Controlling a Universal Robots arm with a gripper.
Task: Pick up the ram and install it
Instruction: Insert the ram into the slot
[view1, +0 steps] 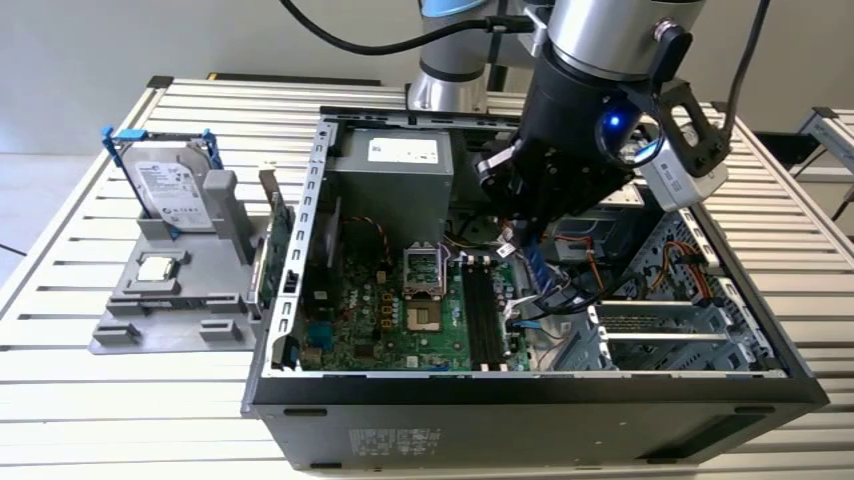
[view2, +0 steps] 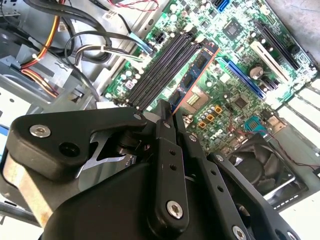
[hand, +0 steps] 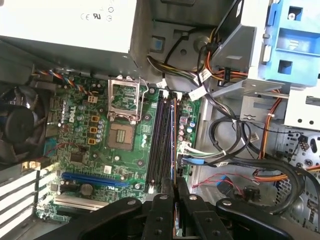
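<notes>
Ram (view2: 194, 77) gripped by claw (hand: 174, 189) over black slots (hand: 162, 135), cables (hand: 214, 137) beside.

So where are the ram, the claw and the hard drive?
ram (view2: 192, 82): second wrist view, on its flat chip-bearing face.
claw (view2: 171, 114): second wrist view, midway between its fingertips, shut on the ram.
hard drive (view1: 172, 186): exterior view, middle of its silver face.

White slatted metal table (view1: 120, 400), pale wall (view1: 134, 40), grey floor (view1: 27, 200)
</notes>
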